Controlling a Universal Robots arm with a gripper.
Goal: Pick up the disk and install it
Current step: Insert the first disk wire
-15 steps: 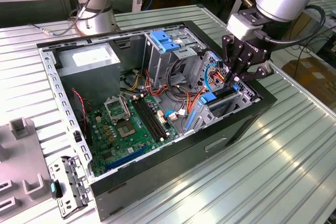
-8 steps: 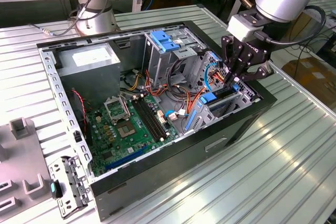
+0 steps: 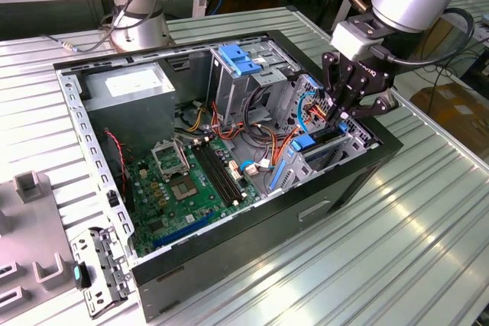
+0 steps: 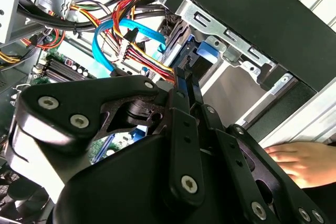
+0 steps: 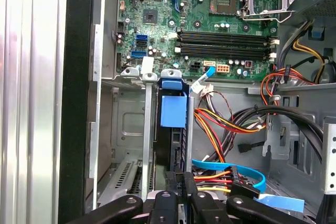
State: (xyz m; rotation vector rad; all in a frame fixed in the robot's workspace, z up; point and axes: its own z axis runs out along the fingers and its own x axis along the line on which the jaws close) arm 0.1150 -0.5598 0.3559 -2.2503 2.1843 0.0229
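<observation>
Disk on edge in the drive bay, pincer at its upper edge.

The disk stands on edge in a slot of the drive cage, at about 3 o'clock in the computer case as the exterior view shows it; its blue side rail faces up, a placement that appears to let the rails follow the cage guides. The pincer hangs directly above this slot, fingers drawn narrow around the top edge of the disk; whether they actually clamp it cannot be told. Bundled power cables and a blue data cable lie just beside the slot. The motherboard lies at 9 o'clock from the cage. The case rests on the ribbed bench.
</observation>
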